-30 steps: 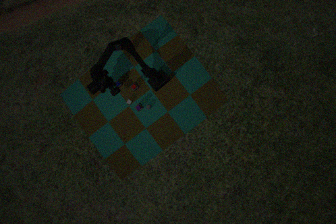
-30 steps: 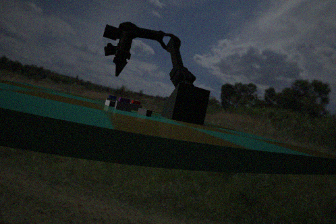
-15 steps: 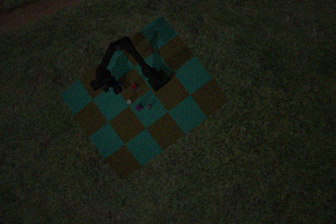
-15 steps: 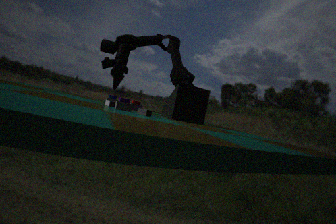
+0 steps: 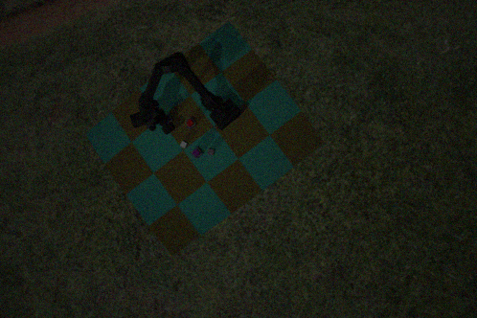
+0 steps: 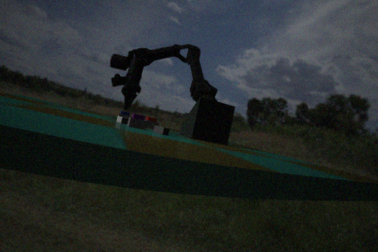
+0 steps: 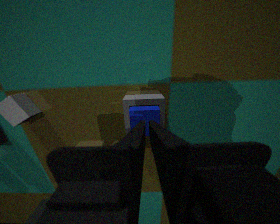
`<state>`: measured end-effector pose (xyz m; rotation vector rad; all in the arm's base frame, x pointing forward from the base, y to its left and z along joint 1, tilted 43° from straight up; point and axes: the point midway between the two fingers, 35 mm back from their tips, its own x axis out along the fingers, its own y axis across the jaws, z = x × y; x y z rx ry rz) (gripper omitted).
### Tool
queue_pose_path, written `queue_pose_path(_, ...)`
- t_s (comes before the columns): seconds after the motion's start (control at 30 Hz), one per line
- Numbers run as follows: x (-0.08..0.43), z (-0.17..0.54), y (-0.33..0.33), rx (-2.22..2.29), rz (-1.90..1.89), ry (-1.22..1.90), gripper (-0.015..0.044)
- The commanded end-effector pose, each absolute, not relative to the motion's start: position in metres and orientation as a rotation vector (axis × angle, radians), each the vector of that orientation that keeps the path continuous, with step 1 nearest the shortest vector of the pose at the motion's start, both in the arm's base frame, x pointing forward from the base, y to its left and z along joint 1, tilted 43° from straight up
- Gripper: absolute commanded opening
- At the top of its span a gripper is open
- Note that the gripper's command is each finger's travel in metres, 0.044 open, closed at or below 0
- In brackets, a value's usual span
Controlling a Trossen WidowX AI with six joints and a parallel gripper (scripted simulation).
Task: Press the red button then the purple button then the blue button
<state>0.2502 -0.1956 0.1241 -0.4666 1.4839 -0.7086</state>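
The blue button [image 6: 124, 113] [image 7: 145, 114] sits in a pale square housing. My gripper [image 6: 127, 109] [image 7: 146, 124] is shut and empty. It points down with its fingertips right over the blue button; in the wrist view they cover the button's near edge. I cannot tell whether they touch it. The red button [image 5: 191, 123] [image 6: 150, 118] stands between the gripper and the arm's base. The purple button [image 5: 196, 152] [image 6: 137, 116] stands farther off. In the top view the arm hides the blue button.
A whitish block [image 5: 184, 144] [image 7: 16, 109] lies between the red and purple buttons, off to the left in the wrist view. A small greyish block [image 5: 212, 151] lies beside the purple button. The arm's base [image 5: 226, 114] [image 6: 212, 121] stands on the checkered mat [image 5: 267, 163].
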Motion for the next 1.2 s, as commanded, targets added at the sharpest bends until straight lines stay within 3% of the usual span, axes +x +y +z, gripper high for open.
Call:
queue_pose_path(0.0, 0.248, 0.117, -0.200, -0.468, -0.702, 1.491, 0.0020)
queue_pose_path(1.03, 0.250, 0.138, -0.180, -0.467, -0.702, 1.491, 0.0020)
queue_pose_path(1.17, 0.280, 0.116, -0.147, -0.439, -0.657, 1.483, 0.0125)
